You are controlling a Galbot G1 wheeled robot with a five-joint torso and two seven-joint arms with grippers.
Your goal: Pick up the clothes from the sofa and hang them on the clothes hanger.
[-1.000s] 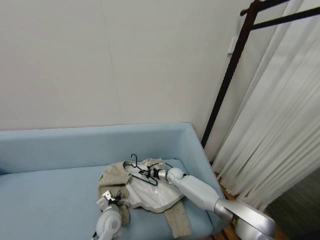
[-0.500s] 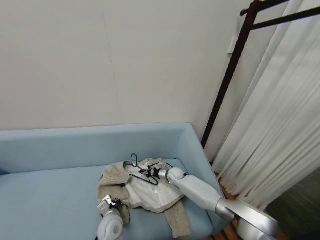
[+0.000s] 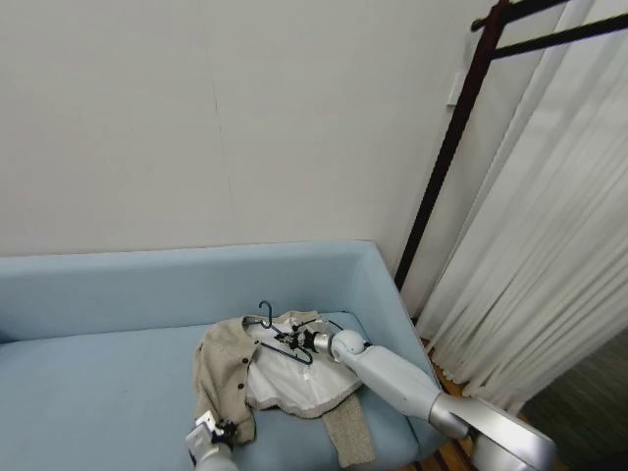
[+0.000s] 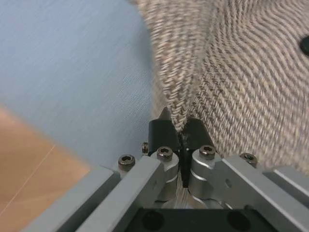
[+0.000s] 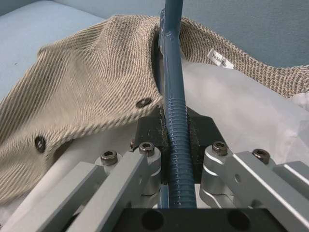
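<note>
A beige knitted cardigan (image 3: 221,373) with a white lining lies on the light blue sofa (image 3: 108,378), threaded on a dark hanger (image 3: 280,345). My right gripper (image 3: 302,342) is shut on the hanger's shoulder, close to the cardigan's collar (image 5: 120,67). My left gripper (image 3: 218,430) sits at the cardigan's lower front edge, near the sofa's front. It is shut on a fold of the knit (image 4: 179,104), which rises taut from between the black pads (image 4: 161,135). A dark clothes rack (image 3: 453,137) stands to the right of the sofa.
A pale wall (image 3: 216,118) runs behind the sofa. White curtains (image 3: 549,255) hang at the right, behind the rack. Wooden floor (image 4: 29,183) lies just past the sofa's front edge. The left half of the seat cushion is bare.
My left gripper has drawn back toward the sofa's front edge, pulling the cardigan's left panel straight and flatter. The right gripper has kept its hold on the hanger.
</note>
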